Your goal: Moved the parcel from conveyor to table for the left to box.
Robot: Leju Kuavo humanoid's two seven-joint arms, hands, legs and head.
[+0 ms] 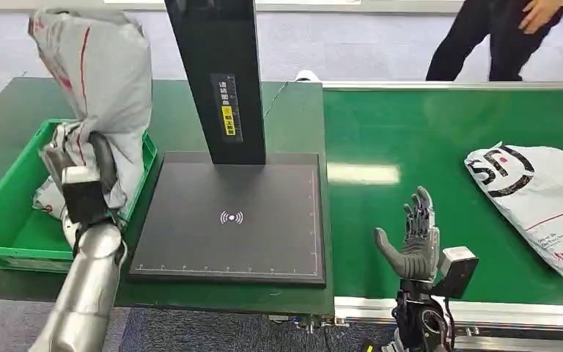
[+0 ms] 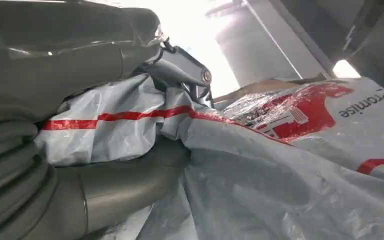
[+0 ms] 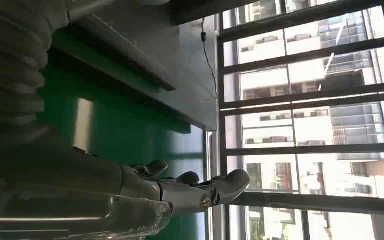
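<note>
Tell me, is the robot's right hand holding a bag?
No, the right hand is raised over the green conveyor with its fingers spread and nothing in them.

Glossy crinkled plastic parcel (image 1: pixel 106 70) (grey)

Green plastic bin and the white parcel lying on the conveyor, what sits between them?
In the head view, between the green plastic bin and the white parcel lie the black scanner platform with its upright post, then bare green conveyor belt with the open right hand over it.
</note>
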